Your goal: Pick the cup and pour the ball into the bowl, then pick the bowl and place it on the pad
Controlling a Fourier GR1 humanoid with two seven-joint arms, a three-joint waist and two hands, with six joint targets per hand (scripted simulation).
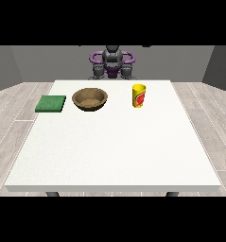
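Nearest me on the worktop (pixel 112 156) stands the yellow cup (pixel 139 95), upright, right of the bowl (pixel 90 99) and green pad (pixel 51 103); no hand shows, so I approach level, keeping the unseen ball inside.

Even, soft light over my table

My white table (pixel 109 142) is bright and evenly lit with no glare, and it stands out against the duller grey floor (pixel 10 113) and walls. The shadows I see are faint and tight: a thin dark edge under the brown bowl (pixel 90 99), a slight one at the foot of the yellow cup (pixel 139 95) and along the green pad (pixel 51 103). The bowl's hollow looks darker at its near rim. Table edges run straight, without bending.
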